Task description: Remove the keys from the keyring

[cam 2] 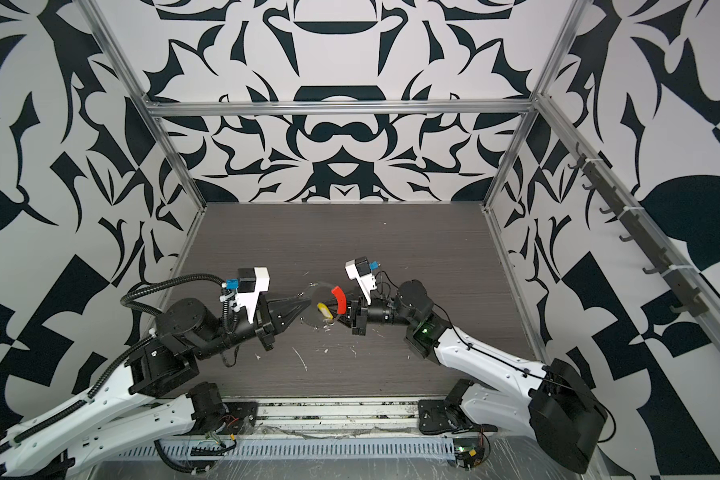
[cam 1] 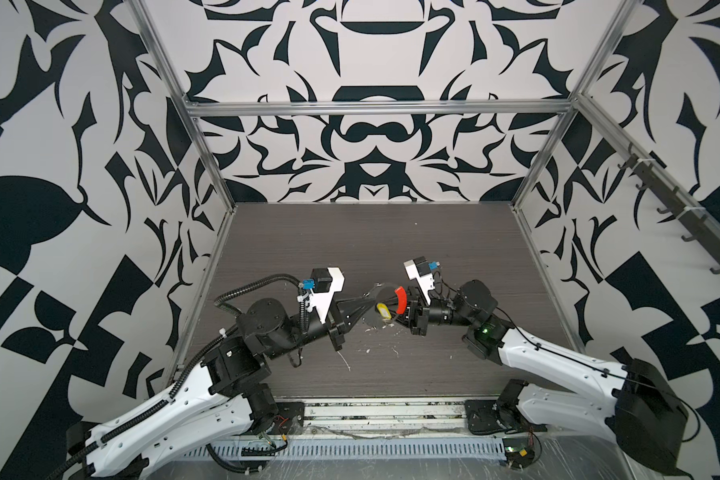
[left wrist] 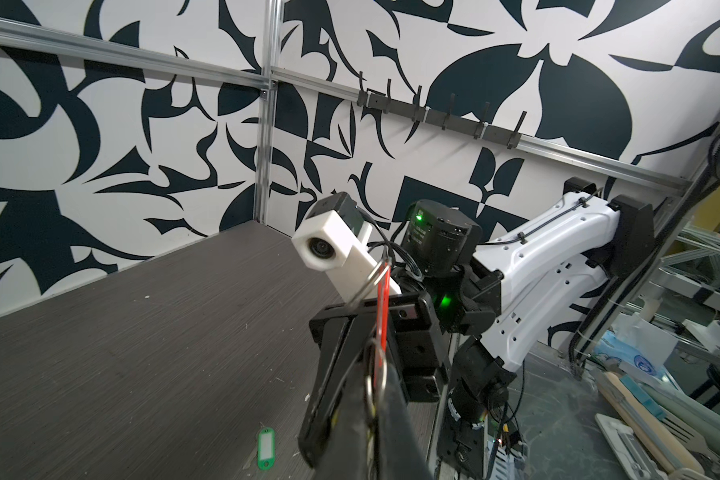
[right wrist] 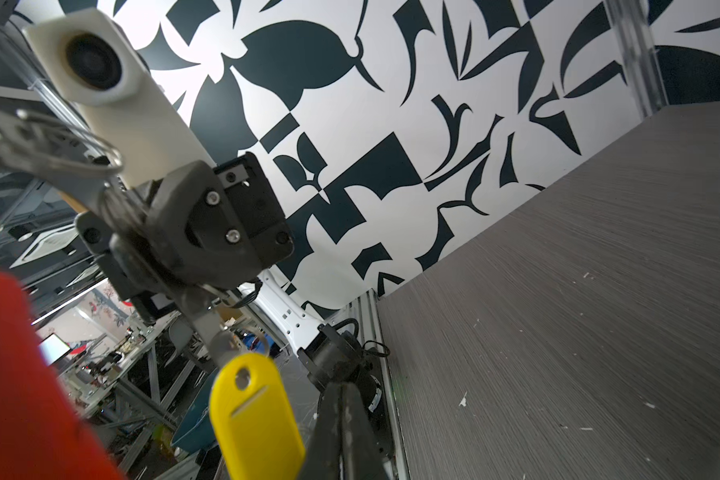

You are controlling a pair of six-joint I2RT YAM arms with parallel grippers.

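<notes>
The keyring hangs above the table between both arms, a dark loop with a red sleeve. My left gripper is shut on the ring's wire, which runs between its fingers in the left wrist view. A silvery key with a yellow tag dangles from the ring, also seen in a top view as the yellow tag. My right gripper sits just beside that tag, jaws pressed together with nothing visible between them. A green tag lies on the table; its key does not show.
The dark wood-grain table carries scattered white flecks near the front. Patterned walls and metal frame posts enclose it. A rack of black hooks runs along the right wall.
</notes>
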